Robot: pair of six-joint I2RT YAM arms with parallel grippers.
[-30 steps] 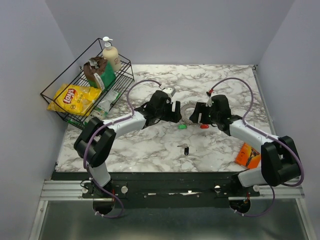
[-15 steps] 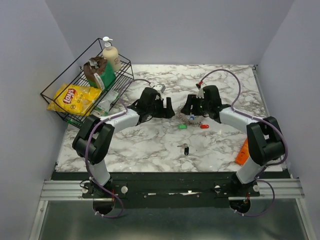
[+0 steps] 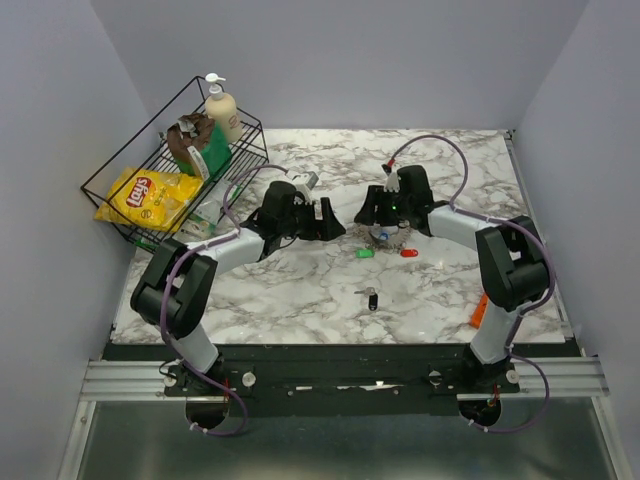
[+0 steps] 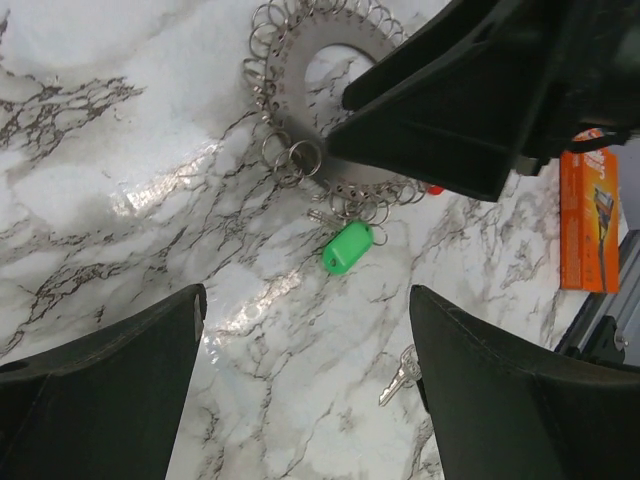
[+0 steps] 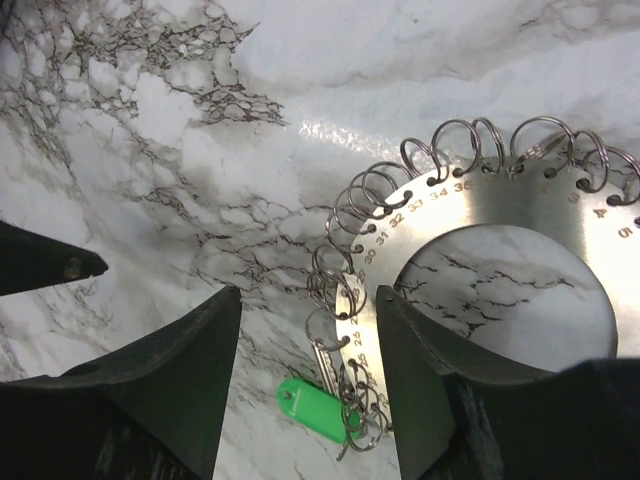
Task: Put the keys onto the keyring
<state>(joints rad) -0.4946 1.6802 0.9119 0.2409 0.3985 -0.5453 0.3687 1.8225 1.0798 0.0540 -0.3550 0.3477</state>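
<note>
The keyring (image 5: pixel 520 205) is a flat silvery plate with a round hole, numbered holes and many small wire rings along its rim; it lies mid-table (image 3: pixel 386 233) (image 4: pixel 290 95). A green-headed key (image 5: pixel 318 409) (image 4: pixel 347 247) (image 3: pixel 365 253) lies loose against the rim rings. A red-headed key (image 3: pixel 408 252) lies just right of it. A black-headed key (image 3: pixel 372 298) with a bare silver blade (image 4: pixel 398 375) lies nearer the front. My right gripper (image 5: pixel 305 385) (image 3: pixel 378 222) is open and straddles the plate's rim and rings. My left gripper (image 4: pixel 305 400) (image 3: pixel 330 222) is wide open over bare marble, left of the ring.
A black wire basket (image 3: pixel 150 205) with a chip bag, a bottle and packets stands at the far left. An orange pack (image 4: pixel 587 215) (image 3: pixel 478 310) lies at the front right, half behind my right arm. Grey walls close in the table.
The right gripper has swung left and farther back over the keyring. The left gripper has drawn back to the left, away from the ring.
</note>
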